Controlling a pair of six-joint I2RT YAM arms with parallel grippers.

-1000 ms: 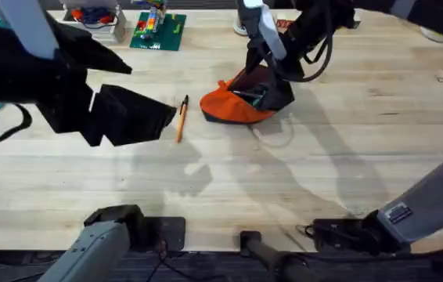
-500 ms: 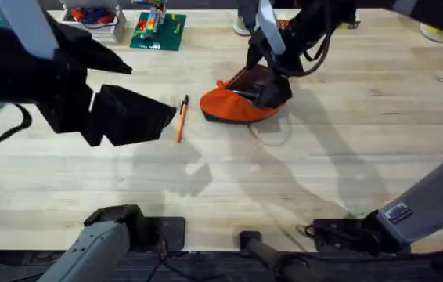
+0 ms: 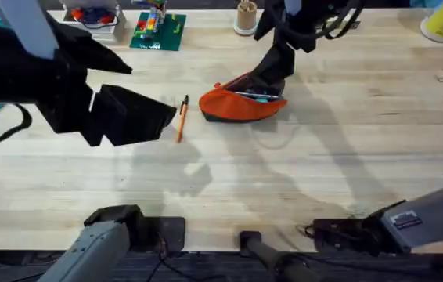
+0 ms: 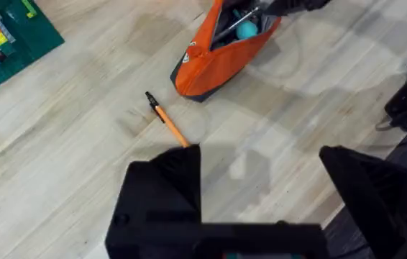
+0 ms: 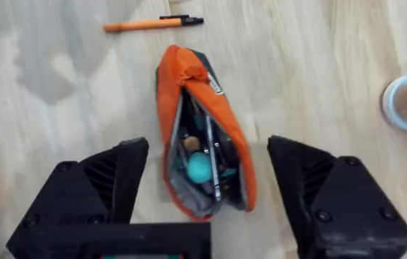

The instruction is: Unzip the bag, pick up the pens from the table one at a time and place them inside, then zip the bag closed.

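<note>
The left claw [image 3: 139, 117] is hanging over the left part of the surface [image 3: 229, 180], blurred and large under the overhead camera; in its own wrist view its two black fingers [image 4: 162, 194] are standing well apart, open and holding nothing. Just beyond its fingertips the orange pen [image 3: 181, 119] is lying flat on the wood, its black end pointing away from the arms' bases. The same pen [image 4: 166, 121] is showing in the left wrist view, apart from the bag and not touching it.

To the right of the pen, the bag [image 3: 241, 103] is resting on the surface with its zipper undone and its mouth gaping. From the right wrist view, the bag [image 5: 202, 129] is holding several slim things and a teal rounded piece inside its dark lining.

The right claw [image 5: 207, 187] is hovering above the bag's far end, its black fingers [image 5: 110, 180] spread wide to either side of the pouch, gripping nothing. Farther back, a green plate of coloured bricks [image 3: 157, 30] and a small cup [image 3: 246, 17] are sitting near the far edge.
</note>
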